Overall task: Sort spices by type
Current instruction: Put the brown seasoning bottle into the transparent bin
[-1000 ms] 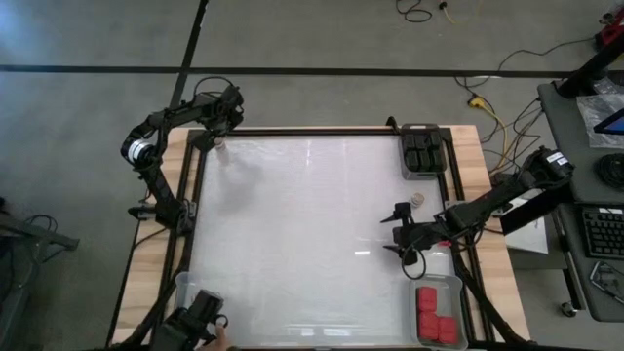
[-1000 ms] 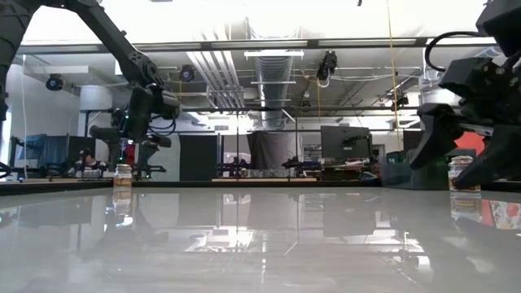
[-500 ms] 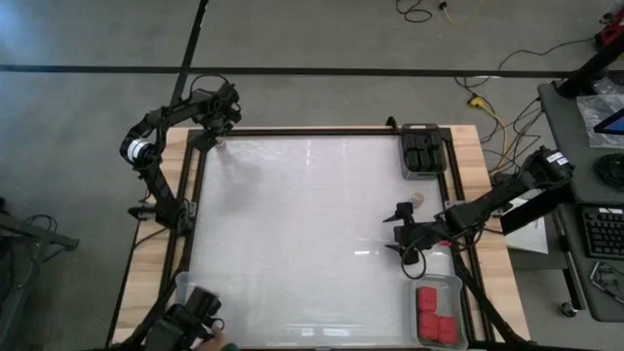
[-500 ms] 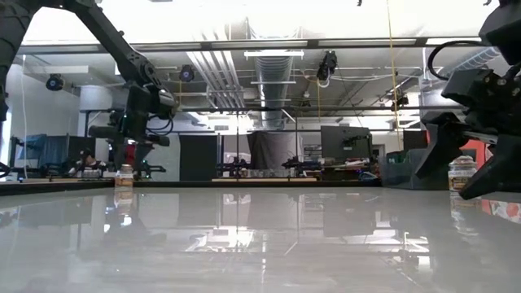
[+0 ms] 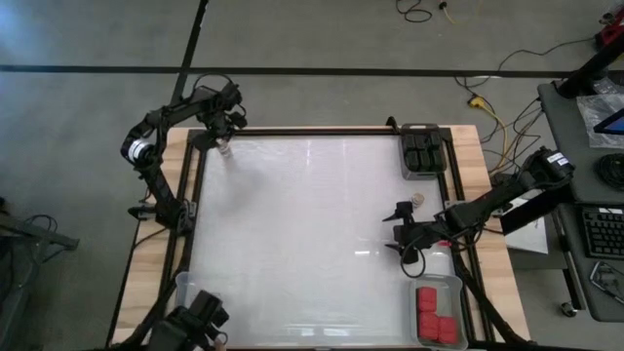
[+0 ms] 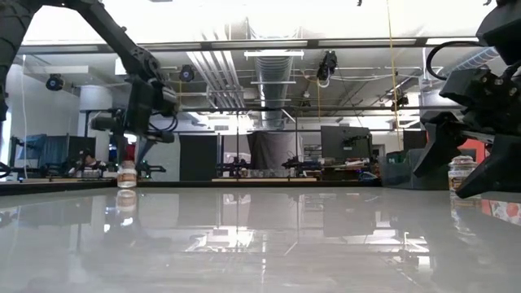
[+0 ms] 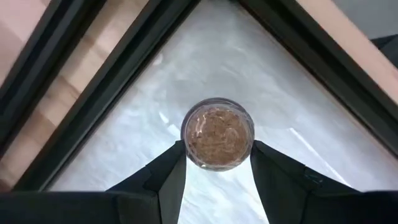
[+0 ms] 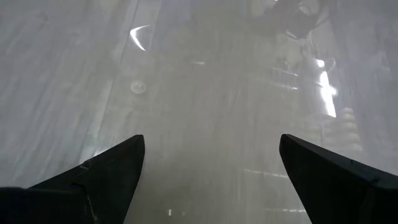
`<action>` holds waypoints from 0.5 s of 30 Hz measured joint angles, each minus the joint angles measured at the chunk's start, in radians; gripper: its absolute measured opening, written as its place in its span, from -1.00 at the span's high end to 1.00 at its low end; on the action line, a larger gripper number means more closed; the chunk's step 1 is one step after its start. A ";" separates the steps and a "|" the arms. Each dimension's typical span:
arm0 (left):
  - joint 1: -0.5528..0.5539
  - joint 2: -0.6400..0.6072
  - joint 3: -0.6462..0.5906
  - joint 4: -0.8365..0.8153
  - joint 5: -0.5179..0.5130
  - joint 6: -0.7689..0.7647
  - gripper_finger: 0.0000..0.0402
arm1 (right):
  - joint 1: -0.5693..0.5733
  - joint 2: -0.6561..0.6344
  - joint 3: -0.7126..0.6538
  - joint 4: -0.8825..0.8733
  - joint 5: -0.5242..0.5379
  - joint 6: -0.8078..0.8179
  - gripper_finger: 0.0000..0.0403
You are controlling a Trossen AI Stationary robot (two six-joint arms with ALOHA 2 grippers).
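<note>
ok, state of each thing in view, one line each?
left gripper: fingers on either side of the tan-lidded jar, far left corner.
tan-lidded jar: upright, on the table.
right gripper: open, empty.
second round jar: loose by right gripper.
black jars' bin: holds black jars.
red jars' bin: holds red jars.

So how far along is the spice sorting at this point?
Mostly done, it seems: red spices sit in the near right bin and black spices in the far right bin. In hand: the left hand grips a tan-lidded jar at the far left corner. Left: another round jar stands loose near the open right hand.
</note>
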 joint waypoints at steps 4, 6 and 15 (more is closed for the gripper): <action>-0.030 -0.014 0.009 -0.008 -0.015 0.020 0.21 | 0.000 0.000 0.000 0.000 0.000 -0.012 -0.81; -0.052 -0.016 0.012 -0.007 -0.023 0.033 0.21 | 0.000 0.000 0.000 0.000 0.000 -0.017 -0.81; -0.180 -0.020 0.009 -0.004 -0.036 0.085 0.21 | 0.000 0.000 0.000 0.000 0.000 -0.018 -0.81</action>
